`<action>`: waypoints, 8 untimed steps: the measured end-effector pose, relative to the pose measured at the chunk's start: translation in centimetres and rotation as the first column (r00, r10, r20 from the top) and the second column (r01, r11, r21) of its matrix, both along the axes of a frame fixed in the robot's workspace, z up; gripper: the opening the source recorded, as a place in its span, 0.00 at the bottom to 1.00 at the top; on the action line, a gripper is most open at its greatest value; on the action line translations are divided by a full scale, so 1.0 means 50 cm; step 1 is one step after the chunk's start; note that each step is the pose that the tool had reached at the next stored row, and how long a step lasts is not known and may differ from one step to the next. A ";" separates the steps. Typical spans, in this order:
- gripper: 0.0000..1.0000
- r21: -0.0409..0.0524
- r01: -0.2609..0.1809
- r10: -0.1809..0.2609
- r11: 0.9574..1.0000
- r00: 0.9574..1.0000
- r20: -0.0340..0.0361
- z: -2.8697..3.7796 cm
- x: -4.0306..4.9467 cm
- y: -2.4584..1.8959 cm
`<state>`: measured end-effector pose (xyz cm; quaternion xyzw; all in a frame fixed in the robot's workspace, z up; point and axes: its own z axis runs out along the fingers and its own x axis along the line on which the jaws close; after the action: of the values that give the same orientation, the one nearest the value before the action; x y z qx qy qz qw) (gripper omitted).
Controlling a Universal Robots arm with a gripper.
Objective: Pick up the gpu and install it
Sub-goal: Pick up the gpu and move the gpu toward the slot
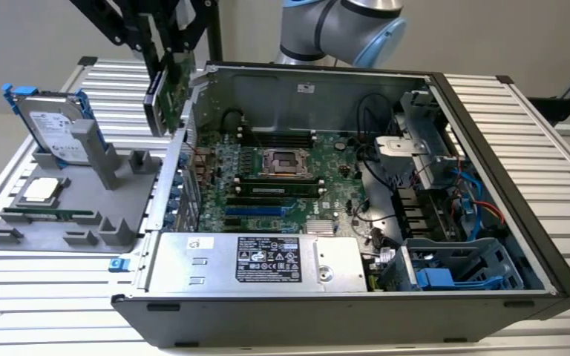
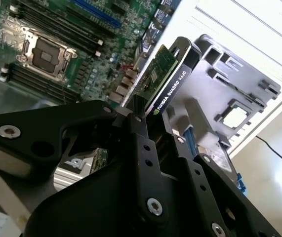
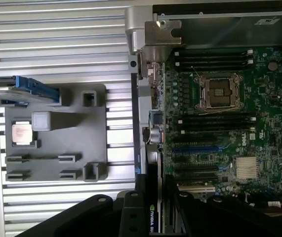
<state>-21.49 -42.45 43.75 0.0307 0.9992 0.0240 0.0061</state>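
Exterior view is showing the gripper (image 1: 163, 61) hanging toward the exterior view's left of the open computer case (image 1: 315, 322). The gpu (image 1: 166, 96) is dangling on edge beneath it, just above the case's side wall and well clear of the ribbed surface (image 1: 57, 297). Its fingers (image 2: 141, 143) are clamping the card, as the second wrist view is making plain. There the gpu (image 2: 166, 84) is sitting between them, green board on one face and black shroud on the other.

So the picking-up half is looking finished, with the card touching neither the grey holder (image 1: 107, 167) nor the motherboard (image 1: 295, 185). The holder is carrying the hard drive (image 1: 53, 122), a processor chip (image 1: 41, 190) and a memory stick (image 1: 53, 215), and none of these is being handled.

The installing half is looking undone. In the first wrist view the gpu (image 3: 152, 217) is lining up roughly with the case wall, beside rather than over the expansion slots (image 3: 195, 148), which are lying bare. I am judging the task to be about halfway, with the card not yet carried over the board, aligned or seated.
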 end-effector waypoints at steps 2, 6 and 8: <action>0.00 0.000 0.000 0.000 1.000 1.000 0.000 0.000 0.007 0.0000; 0.00 0.000 0.000 0.000 1.000 1.000 0.000 0.000 0.023 0.0000; 0.00 0.000 0.000 0.000 1.000 1.000 0.000 0.000 0.030 0.0000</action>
<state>-19.98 -42.45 43.75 0.0307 0.9992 0.0240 0.0060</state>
